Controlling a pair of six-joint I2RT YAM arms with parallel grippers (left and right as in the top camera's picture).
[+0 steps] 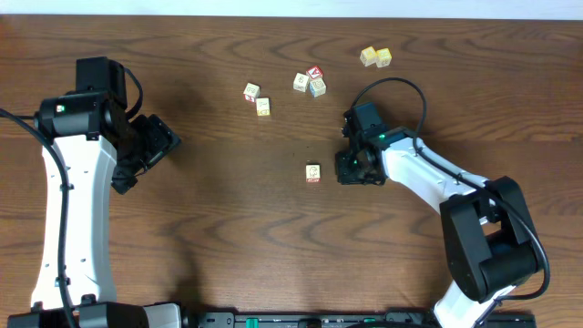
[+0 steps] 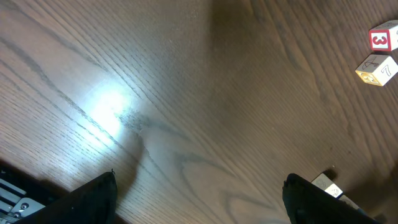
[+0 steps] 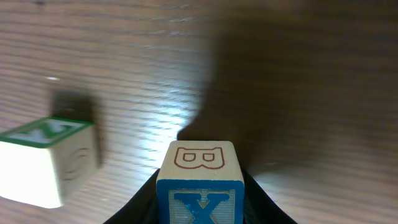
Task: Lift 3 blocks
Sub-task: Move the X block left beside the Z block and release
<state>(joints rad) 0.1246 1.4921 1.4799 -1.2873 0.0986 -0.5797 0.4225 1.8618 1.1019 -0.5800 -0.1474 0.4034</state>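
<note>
In the right wrist view my right gripper [image 3: 199, 202] is shut on the cream block with a blue X [image 3: 199, 180]. Its cream top face carries a red B, and a black finger presses each side. From overhead that block is hidden under the right gripper [image 1: 352, 168] at mid-table. The cream block with red trim [image 1: 250, 92] and the cream block with yellow trim [image 1: 263, 107] lie together farther back and to the left. They also show in the left wrist view, red-trimmed block [image 2: 380, 39] above yellow-trimmed block [image 2: 376, 68]. My left gripper [image 1: 155, 144] is open over bare wood [image 2: 200, 179].
Another cream block [image 1: 312, 172] sits just left of the right gripper; it is green-topped in the right wrist view [image 3: 46, 163]. A cluster of cubes [image 1: 311, 82] and a pale yellow pair [image 1: 375, 57] lie at the back. A pale block [image 2: 326, 185] peeks from behind the left gripper's finger.
</note>
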